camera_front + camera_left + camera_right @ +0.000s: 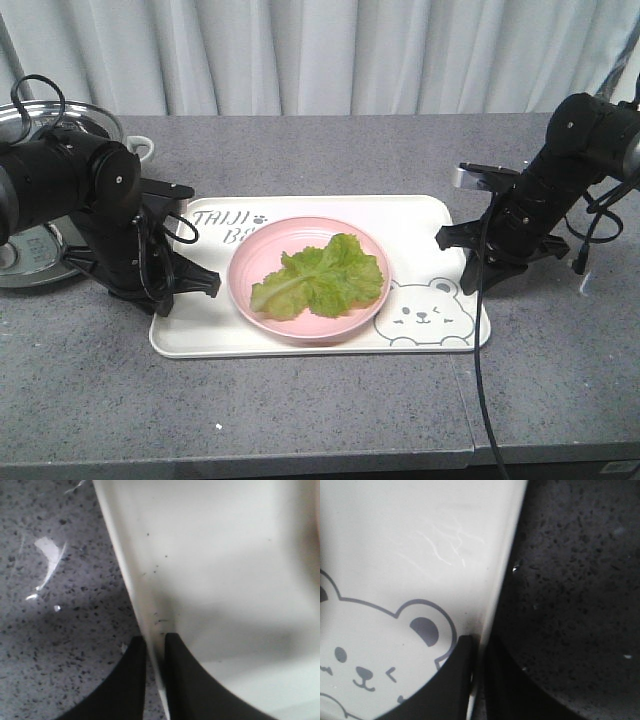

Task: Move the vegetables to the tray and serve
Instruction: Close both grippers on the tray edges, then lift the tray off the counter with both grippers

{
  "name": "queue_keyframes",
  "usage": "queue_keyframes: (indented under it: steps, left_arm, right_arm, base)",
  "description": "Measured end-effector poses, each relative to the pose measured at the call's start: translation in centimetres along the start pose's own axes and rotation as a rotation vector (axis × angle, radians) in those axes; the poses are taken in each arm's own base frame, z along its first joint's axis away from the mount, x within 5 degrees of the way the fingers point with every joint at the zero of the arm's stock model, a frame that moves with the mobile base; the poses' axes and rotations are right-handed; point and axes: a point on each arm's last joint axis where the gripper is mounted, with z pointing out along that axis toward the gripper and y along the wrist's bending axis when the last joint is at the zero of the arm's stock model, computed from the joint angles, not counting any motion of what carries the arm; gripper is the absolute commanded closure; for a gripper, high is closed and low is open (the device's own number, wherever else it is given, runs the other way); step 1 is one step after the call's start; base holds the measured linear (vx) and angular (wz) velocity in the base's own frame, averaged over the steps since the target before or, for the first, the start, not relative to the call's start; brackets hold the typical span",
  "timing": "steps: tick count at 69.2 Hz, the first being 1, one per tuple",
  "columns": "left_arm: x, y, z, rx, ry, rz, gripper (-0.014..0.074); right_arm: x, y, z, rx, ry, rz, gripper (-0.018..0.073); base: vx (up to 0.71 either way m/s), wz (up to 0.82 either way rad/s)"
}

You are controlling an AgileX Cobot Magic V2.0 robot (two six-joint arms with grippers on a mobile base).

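Both ends of the tray [420,215] are gripped. The left gripper [155,642] has its jaws pinching the rim at the left of the frame, one inside and one outside. The right gripper [479,641] pinches the opposite rim the same way, just beside the bear drawing. The lettuce [320,278] lies on a pink plate [300,228] at the middle of the tray, so the transfer looks done. Serving seems to be what is left: the tray appears to rest flat on the tabletop [300,400], not yet lifted. The lettuce sits between the two pairs of jaws, well apart from each and touched by neither.
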Motion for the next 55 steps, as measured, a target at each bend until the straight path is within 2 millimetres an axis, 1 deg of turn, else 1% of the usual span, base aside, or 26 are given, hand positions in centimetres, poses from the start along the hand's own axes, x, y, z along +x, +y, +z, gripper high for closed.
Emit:
queue_keyframes:
  steps: [10,30,41,55]
  left_arm:
    - [0.2,-0.3,-0.4,0.037,-0.009,-0.015,0.0603]
    - [0.6,-0.4,-2.4,0.062,-0.059,-0.021,0.0603]
    - [0.6,-0.4,-3.1,0.075,-0.077,-0.024,0.0603]
    - [0.7,-0.4,-3.7,0.084,-0.1,-0.017,0.0603]
  right_arm:
    - [0.1,-0.3,-0.2,0.018,-0.002,-0.006,0.0565]
    - [0.2,-0.4,-0.4,0.027,-0.002,-0.01,0.0565]
    - [0.5,0.0,-1.9,0.044,-0.036,-0.025,0.0565]
    - [1.1,0.9,-4.6,0.062,-0.096,-0.049,0.0565]
  base:
    - [0.0,0.0]
    - [0.0,0.0]
    - [0.0,0.0]
    - [0.0,0.0]
